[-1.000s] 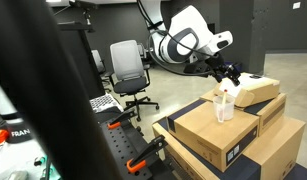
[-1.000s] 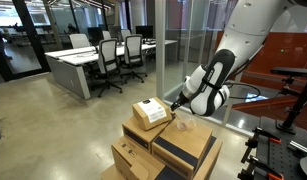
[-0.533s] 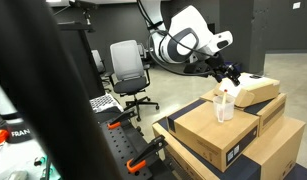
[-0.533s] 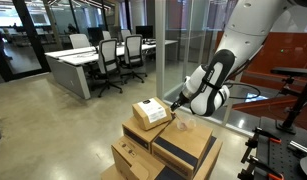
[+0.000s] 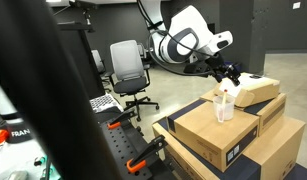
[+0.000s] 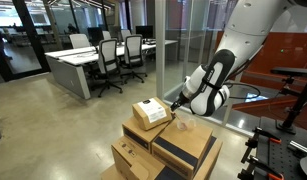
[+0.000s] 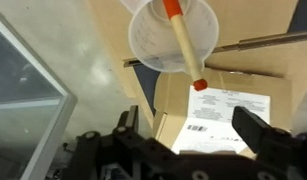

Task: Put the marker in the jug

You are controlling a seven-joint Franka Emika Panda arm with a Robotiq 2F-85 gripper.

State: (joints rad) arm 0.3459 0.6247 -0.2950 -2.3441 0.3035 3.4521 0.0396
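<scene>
In the wrist view the translucent whitish jug (image 7: 153, 45) stands on a cardboard box below me. The marker (image 7: 183, 45), a thin stick with orange-red ends, leans inside it, and one end pokes out over the rim. My gripper (image 7: 193, 130) is open and empty, its two dark fingers spread apart above a labelled box, clear of the marker. In both exterior views the gripper (image 5: 230, 74) (image 6: 176, 104) hovers above the labelled box beside the jug (image 5: 225, 106).
Stacked cardboard boxes (image 5: 223, 135) (image 6: 158, 150) carry the jug. A cream-topped box with a white label (image 7: 223, 105) (image 6: 148, 110) lies beside it. An office chair (image 5: 128, 70), orange-handled clamps (image 5: 118, 122) and a glass wall (image 6: 183, 50) are nearby.
</scene>
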